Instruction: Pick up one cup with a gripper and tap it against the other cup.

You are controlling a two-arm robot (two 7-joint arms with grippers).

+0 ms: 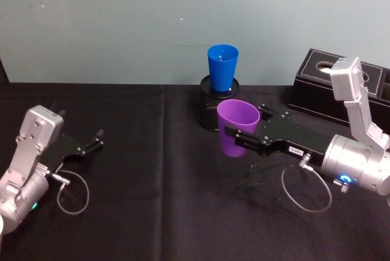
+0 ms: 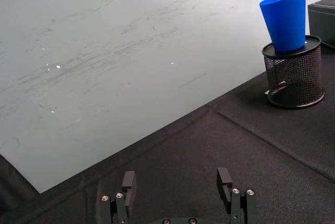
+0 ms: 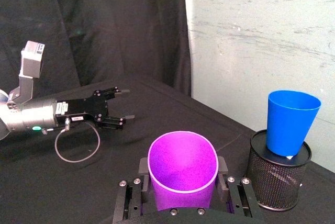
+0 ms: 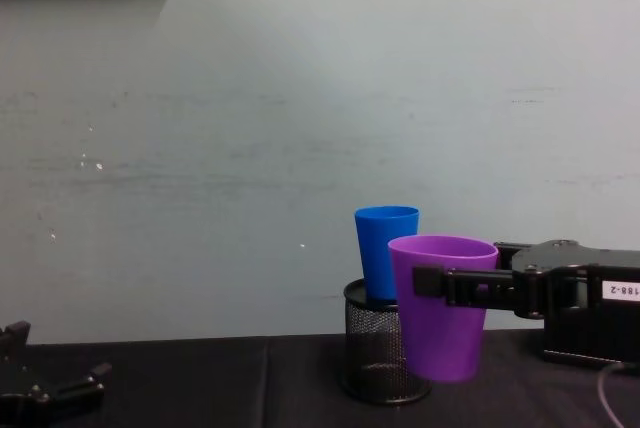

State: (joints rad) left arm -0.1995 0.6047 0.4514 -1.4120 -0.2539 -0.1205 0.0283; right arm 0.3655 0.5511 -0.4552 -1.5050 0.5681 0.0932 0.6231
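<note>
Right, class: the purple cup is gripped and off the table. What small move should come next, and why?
Probably ease the right tool, shut on the purple cup, slightly up and toward the blue cup. A gap separates them, and the blue cup stands on an upturned mesh holder that the purple cup's lower half might hit first. The left tool sits open, apart.

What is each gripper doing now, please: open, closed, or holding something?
Left gripper: open, empty.
Right gripper: closed on the purple cup, near the blue cup.
</note>
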